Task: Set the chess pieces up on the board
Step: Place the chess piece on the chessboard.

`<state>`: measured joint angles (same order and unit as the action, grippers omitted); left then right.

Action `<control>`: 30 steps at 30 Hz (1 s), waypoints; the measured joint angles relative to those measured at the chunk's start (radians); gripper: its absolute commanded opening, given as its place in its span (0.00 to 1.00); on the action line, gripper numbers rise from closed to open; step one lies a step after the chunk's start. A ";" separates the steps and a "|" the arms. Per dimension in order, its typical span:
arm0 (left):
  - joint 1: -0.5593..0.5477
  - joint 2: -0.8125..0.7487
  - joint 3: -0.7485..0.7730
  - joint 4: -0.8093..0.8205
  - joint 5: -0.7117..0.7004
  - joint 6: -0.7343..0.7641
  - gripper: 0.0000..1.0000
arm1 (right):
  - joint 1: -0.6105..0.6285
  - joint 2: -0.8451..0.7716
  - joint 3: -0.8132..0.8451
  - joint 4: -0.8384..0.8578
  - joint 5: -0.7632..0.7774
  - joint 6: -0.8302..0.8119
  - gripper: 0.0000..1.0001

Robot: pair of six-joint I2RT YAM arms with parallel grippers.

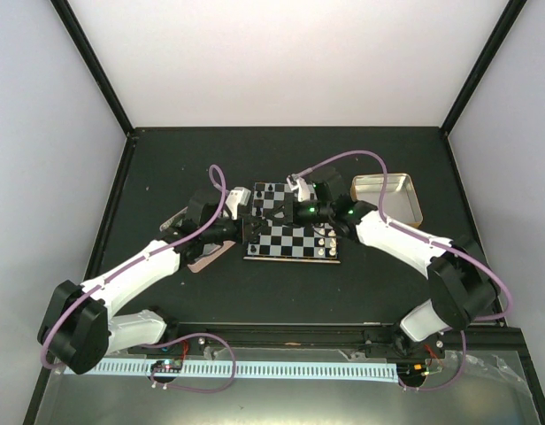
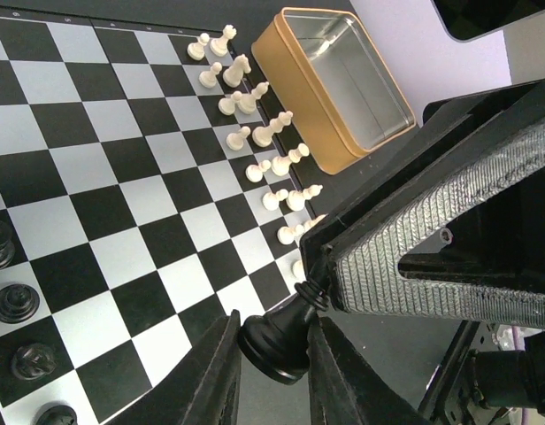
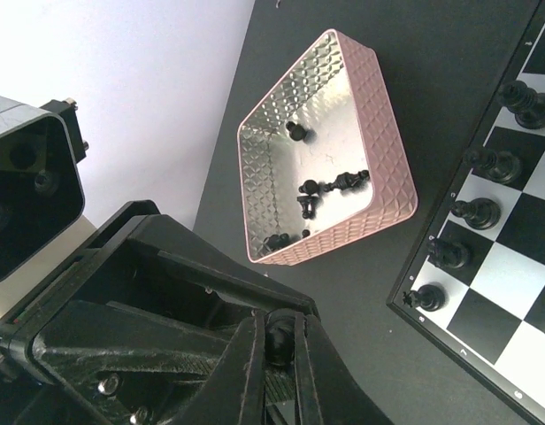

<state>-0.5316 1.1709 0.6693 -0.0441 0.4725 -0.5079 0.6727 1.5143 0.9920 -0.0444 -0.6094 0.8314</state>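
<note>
left gripper [image 2: 274, 324]: nearly closed, clamps black piece [image 2: 280, 343] at its base, above the board's left part
right gripper [image 3: 277, 324]: pinched shut on same piece's head, contact mostly hidden
board: table [image 1: 166, 159] centre, partly under both grippers
pink tin [image 3: 389, 177]: few black pieces [image 3: 310, 189] inside, hard to count

Board [image 2: 122, 177]: smooth, glossy black and white checks. Black chess pieces [image 2: 14, 303]: glossy plastic. Pink tin [image 3: 387, 159]: embossed shiny metal. Gold tin [image 2: 296, 97]: smooth metal. Table [image 1: 166, 164]: matt black.

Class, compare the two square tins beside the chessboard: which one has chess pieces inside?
The pink tin: several black chess pieces lie on its floor. The gold tin shows only bare metal inside.
</note>
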 measured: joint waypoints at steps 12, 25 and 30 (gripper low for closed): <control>0.000 0.000 0.000 0.000 -0.008 0.004 0.18 | 0.002 0.011 0.028 -0.014 0.023 -0.045 0.25; 0.000 -0.006 0.000 -0.003 -0.011 0.008 0.21 | 0.003 0.022 0.031 -0.014 0.018 -0.050 0.03; 0.000 -0.006 0.000 -0.002 -0.020 0.008 0.53 | 0.003 0.023 0.037 -0.021 0.025 -0.066 0.01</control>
<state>-0.5316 1.1648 0.6693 -0.0463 0.4522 -0.5003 0.6758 1.5375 1.0294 -0.0650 -0.5846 0.7658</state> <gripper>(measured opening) 0.342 0.057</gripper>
